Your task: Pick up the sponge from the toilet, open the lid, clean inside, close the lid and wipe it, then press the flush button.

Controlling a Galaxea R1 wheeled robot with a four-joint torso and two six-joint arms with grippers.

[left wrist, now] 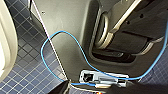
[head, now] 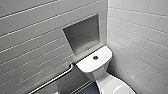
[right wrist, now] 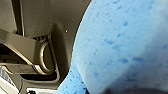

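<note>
The right gripper shows as a dark edge pressed against the small, bright blue, porous sponge, and it appears to pinch the sponge. The fingers themselves are hard to make out. The sponge sits right up against the right wrist camera, its rounded outline standing in front of the robot's grey moulded body, clear of any surface.

The left gripper is a dark shape at the edge of the left wrist view, and I cannot tell whether it is spread or closed. Just beside it a thin light-blue cable loops across the same grey body. Beyond that lies a floor of small dark-blue square tiles, with a curved white edge rising beside it.

In the head view the white glossy ceramic toilet stands in the corner where two walls of pale horizontal tiles meet. Its flat rounded-rectangular tank top carries a small dark round button near the middle. Below the tank, the white glossy oval lid lies down over the bowl, with faint print on it that is too blurred to read. A square grey recessed niche is set into the wall just above the tank. A grey metal grab bar runs along the wall beside the toilet, near the tank's edge.
</note>
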